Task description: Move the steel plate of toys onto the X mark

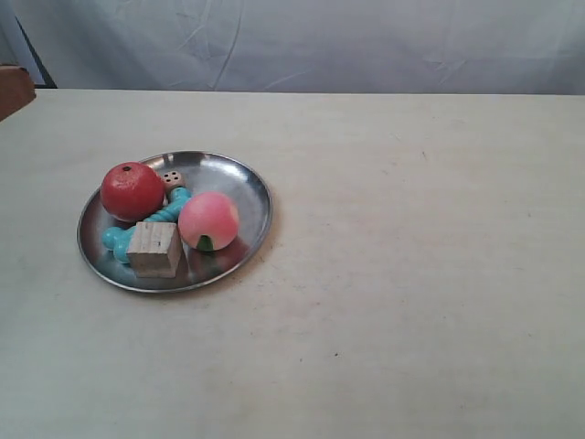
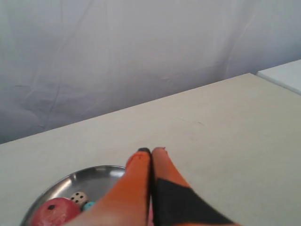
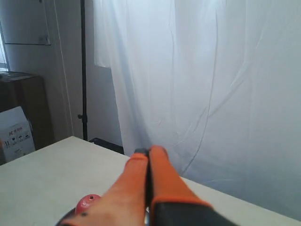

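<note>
The steel plate (image 1: 236, 179) rests on the table at the exterior view's left. It holds a red ball (image 1: 132, 190), a pink peach (image 1: 208, 219), a turquoise bone (image 1: 170, 212), a wooden cube (image 1: 154, 248) and a dotted die (image 1: 172, 180). Part of one arm shows at the exterior view's upper left edge. My left gripper (image 2: 151, 150) is shut and empty, raised short of the plate (image 2: 94, 176). My right gripper (image 3: 149, 150) is shut too, with the red ball (image 3: 87, 204) below it. A faint grey mark (image 2: 200, 124) lies beyond the left fingertips; I cannot tell if it is the X mark.
The pale table (image 1: 411, 274) stretches wide to the right of the plate. A white curtain (image 1: 320, 41) hangs behind its far edge. A dark stand (image 3: 83, 70) rises beside the curtain.
</note>
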`<state>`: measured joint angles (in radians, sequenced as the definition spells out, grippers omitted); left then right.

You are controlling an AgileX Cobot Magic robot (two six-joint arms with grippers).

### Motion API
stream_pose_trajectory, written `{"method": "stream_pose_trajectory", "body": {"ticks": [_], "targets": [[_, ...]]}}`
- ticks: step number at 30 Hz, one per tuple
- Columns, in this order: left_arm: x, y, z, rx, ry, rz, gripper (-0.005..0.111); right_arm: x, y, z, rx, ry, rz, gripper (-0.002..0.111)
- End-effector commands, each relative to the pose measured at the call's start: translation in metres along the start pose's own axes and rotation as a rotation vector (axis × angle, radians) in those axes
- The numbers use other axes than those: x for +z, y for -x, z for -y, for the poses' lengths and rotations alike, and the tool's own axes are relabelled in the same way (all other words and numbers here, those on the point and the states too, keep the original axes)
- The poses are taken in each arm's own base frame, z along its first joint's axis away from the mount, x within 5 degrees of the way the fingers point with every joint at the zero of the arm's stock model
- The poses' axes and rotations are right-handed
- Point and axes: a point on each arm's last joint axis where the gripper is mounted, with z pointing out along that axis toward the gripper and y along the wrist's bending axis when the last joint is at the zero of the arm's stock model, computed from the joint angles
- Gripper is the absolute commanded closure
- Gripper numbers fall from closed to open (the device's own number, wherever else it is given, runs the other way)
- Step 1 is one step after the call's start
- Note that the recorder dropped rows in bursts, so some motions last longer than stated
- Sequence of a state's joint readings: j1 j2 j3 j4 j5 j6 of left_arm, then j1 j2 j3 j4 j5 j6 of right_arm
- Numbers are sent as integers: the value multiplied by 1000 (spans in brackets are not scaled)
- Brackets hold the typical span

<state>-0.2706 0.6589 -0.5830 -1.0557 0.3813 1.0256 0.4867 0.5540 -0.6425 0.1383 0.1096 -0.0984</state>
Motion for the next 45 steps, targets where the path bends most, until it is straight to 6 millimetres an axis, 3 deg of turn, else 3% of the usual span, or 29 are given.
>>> {"method": "stream_pose_trajectory", "body": {"ticks": [1,5,10,14,17,35,39,45], "targets": [[-2,-1,7,-30,-53,5,107,-5,3,0,-11,1,32,109],[-6,0,11,-36,-80,14,107,-17,7,3,-6,-33,76,109],[-13,2,15,-34,-108,32,107,-54,8,14,-36,-238,196,109],[-16,3,16,-36,-111,44,107,-93,-1,9,-94,-406,325,109],[-15,3,16,-42,-113,46,107,-105,-16,5,-128,-493,378,109],[-11,-13,13,-54,-84,12,107,-80,-128,31,-50,-558,94,109],[-12,-13,13,-56,-88,10,107,-78,-145,34,-31,-559,30,109],[-12,-14,17,-58,-129,-11,107,-78,-150,34,-22,-558,5,109]]}}
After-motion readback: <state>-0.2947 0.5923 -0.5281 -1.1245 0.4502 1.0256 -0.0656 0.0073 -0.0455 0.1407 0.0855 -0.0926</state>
